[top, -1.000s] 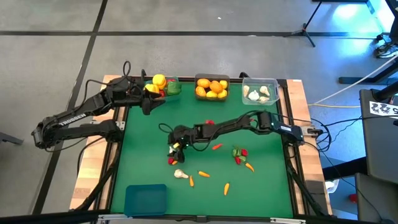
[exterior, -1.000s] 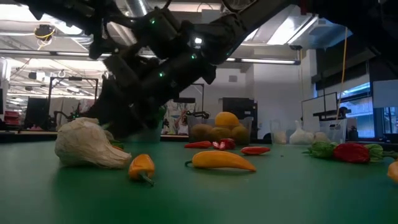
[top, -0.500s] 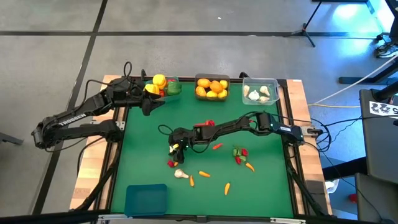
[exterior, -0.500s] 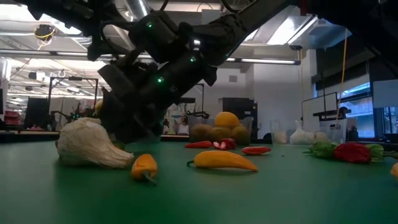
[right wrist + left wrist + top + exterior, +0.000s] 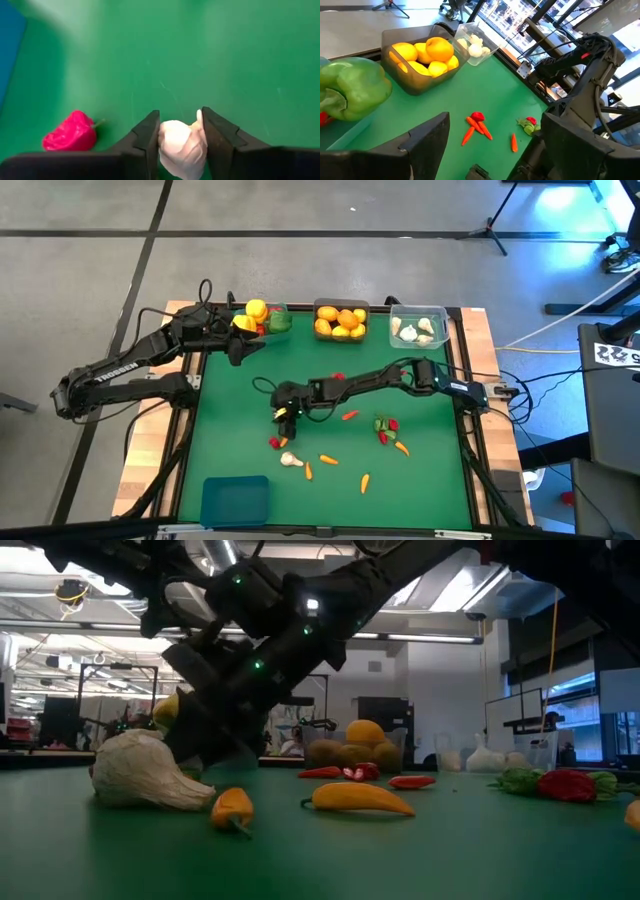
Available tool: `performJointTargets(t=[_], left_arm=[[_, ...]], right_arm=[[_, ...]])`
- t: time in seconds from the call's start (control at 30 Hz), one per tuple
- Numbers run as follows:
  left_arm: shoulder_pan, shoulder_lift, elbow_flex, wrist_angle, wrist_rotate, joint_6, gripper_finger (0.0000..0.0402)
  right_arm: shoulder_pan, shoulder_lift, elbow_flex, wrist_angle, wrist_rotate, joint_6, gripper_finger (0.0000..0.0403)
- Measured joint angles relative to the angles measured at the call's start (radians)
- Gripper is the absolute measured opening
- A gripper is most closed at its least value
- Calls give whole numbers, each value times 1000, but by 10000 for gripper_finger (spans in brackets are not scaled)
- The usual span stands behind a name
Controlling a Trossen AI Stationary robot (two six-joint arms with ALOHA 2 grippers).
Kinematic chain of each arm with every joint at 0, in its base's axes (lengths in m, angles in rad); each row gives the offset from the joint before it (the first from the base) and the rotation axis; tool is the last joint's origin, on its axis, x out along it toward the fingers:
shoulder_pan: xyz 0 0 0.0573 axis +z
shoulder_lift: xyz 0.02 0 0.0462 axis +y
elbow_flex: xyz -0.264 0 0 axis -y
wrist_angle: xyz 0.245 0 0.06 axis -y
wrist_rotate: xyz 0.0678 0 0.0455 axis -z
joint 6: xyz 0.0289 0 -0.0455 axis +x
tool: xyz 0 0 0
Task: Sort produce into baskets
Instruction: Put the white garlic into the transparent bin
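My right gripper point(image 5: 284, 417) reaches to the mat's middle left and is shut on a pale garlic bulb point(image 5: 181, 145). A second garlic bulb point(image 5: 290, 460) and a red pepper point(image 5: 274, 442) lie on the mat just nearer. My left gripper point(image 5: 237, 345) hangs open, with nothing between its fingers, beside the teal basket point(image 5: 268, 320) of peppers at the far left. Along the far edge also stand the dark basket point(image 5: 341, 321) of oranges and lemons and the clear basket point(image 5: 417, 326) of garlic. The blue basket point(image 5: 234, 500) sits at the near left. My right gripper pinches the garlic bulb between its two fingers, one on each of its sides point(image 5: 165, 137). The fingers slant down from the table's right. Whether the bulb still rests on the mat or hangs clear I cannot tell.
Loose produce lies right of and nearer than the right gripper: small orange and yellow peppers, a chilli point(image 5: 348, 416), a green and red cluster point(image 5: 383, 426). More red pieces point(image 5: 337, 378) lie under the right arm. The mat's left strip between the teal and blue baskets is bare.
In the low view my right gripper has shifted a little, and a pale yellowish round thing now shows at its left side where none showed a second ago. The produce lying on the mat has kept its place.
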Motion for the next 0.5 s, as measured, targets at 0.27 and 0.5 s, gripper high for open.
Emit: performJointTargets(t=[0.27,0.5], left_arm=[[0,-7,0,9,0,-2,309],[0,-36,0,11,0,-2,309]], right_arm=[[-70,-107,71,-228,-13,-136,118],[-167,-217,70,-439,-47,-240,119]])
